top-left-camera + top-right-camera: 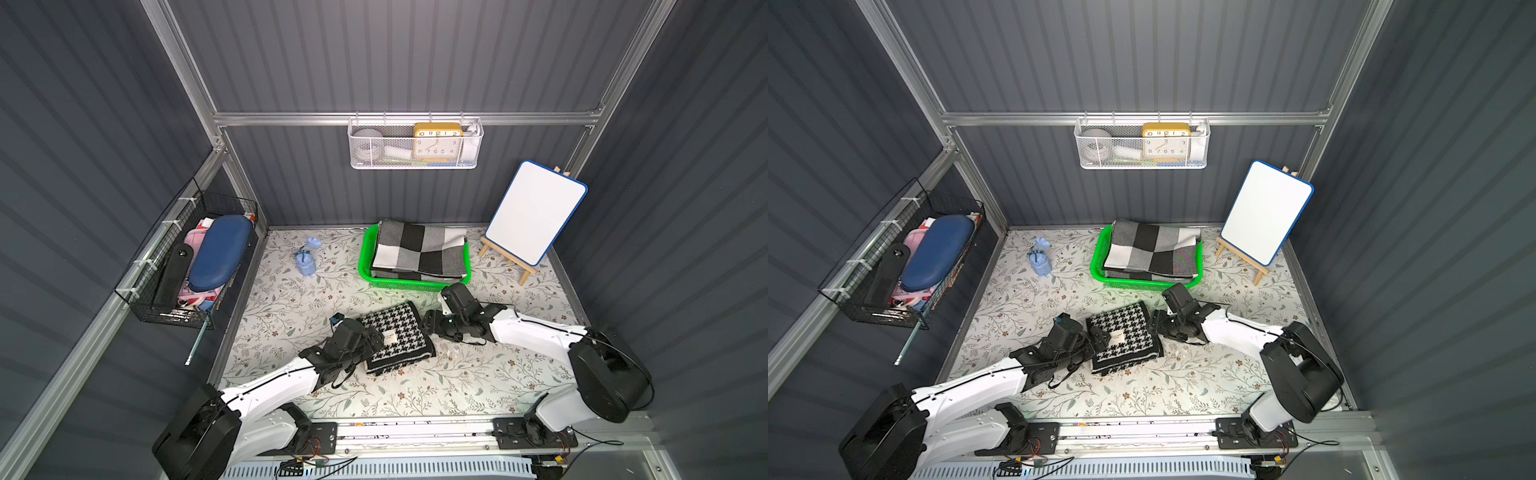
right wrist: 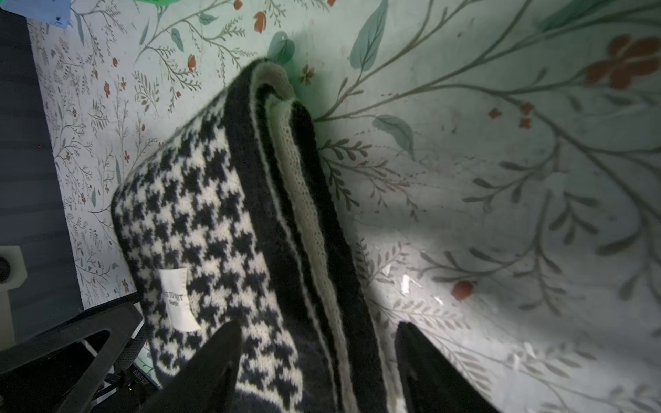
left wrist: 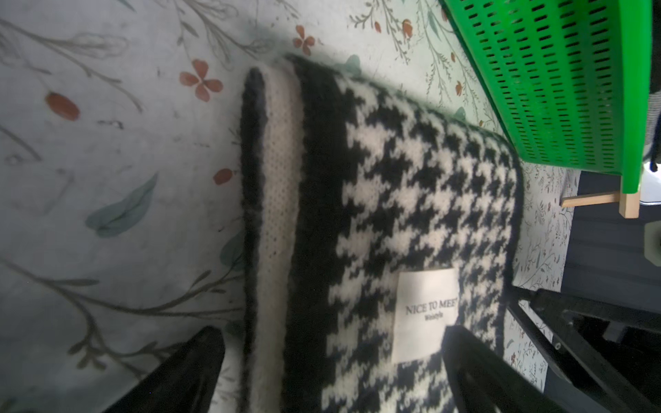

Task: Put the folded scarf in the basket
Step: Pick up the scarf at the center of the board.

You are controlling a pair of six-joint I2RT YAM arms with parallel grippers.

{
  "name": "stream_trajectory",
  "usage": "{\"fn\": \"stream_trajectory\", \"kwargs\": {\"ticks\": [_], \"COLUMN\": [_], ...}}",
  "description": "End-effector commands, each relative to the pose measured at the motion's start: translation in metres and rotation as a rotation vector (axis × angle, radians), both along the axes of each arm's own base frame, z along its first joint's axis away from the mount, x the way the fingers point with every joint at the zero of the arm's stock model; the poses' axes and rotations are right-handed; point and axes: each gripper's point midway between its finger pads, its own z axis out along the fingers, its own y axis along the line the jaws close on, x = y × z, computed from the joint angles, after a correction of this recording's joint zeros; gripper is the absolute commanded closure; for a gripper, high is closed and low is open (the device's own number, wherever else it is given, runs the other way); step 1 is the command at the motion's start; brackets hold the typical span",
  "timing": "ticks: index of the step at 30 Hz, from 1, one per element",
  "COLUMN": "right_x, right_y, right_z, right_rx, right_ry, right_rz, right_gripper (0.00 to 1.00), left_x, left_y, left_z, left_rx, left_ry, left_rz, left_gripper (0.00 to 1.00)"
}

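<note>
While both top views place the folded scarf [image 1: 398, 337] flat on the floral surface [image 1: 291, 307] between the two arms, near the basket [image 1: 365, 266] but outside it, only the wrist views show how the fingers stand. Seen from the left wrist, the left gripper [image 3: 332, 332] is spread wide. One finger [image 3: 186, 372] is over bare surface and the other is over the houndstooth top, with the scarf's layered edge between them and nothing pinched. Seen from the right wrist, the right gripper [image 2: 318, 325] stands apart astride the opposite edge, one finger over the pattern and one beside it. It too holds nothing.

Only the top views show what fills the basket, a grey, black and white checked throw [image 1: 419, 251] folded inside it. They also show a whiteboard [image 1: 536, 212] on a wooden easel beside the basket, a white mesh wall basket [image 1: 361, 162] holding a yellow clock [image 1: 437, 139], and a black wire basket [image 1: 137, 299] on the side wall by the left arm. The left wrist view adds the basket's slotted green wall up close, just beyond the scarf.

A cream label [image 3: 425, 314] on the scarf's top reads "NICE TO MEET". The smaller line beneath it is too blurred to read, and in the right wrist view the same label is only partly legible. The clock face shows 10, 11, 12, 1 and 2 above the mesh rim.
</note>
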Motion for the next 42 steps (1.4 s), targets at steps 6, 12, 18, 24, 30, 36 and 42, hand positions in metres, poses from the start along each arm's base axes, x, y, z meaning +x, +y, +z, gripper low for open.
{"fn": "stream_trajectory", "kwargs": {"ticks": [6,12,18,24,30,36,42], "right_x": [0.004,0.0,-0.019,-0.028,-0.026,0.008,0.053], "right_y": [0.023,0.028,0.041,0.024,-0.001,-0.05,-0.08], "right_z": [-0.015,-0.029,-0.009,0.038,0.103,0.168,0.198], "right_rx": [-0.004,0.0,0.16,0.221,0.221,0.051,0.048], "right_ry": [0.003,-0.002,0.045,-0.097,-0.301,-0.506,-0.521], "right_rz": [0.048,0.063,0.06,0.035,-0.013,-0.198,-0.302], "right_gripper": [0.28,0.38,1.0,1.0,1.0,1.0,1.0], "left_x": [-0.005,0.0,0.014,0.026,0.037,0.087,0.154], "left_y": [-0.01,-0.025,-0.038,-0.049,-0.063,-0.089,-0.11], "left_z": [-0.022,-0.014,0.016,0.087,0.168,0.224,0.265], "left_rx": [-0.04,-0.076,-0.076,-0.109,-0.161,-0.054,0.016], "left_ry": [0.072,0.022,-0.106,-0.363,-0.609,-0.759,-0.865], "left_rz": [-0.022,-0.094,-0.185,-0.288,-0.353,-0.362,-0.362], "left_gripper": [0.01,0.31,1.0,1.0,1.0,1.0,1.0]}}
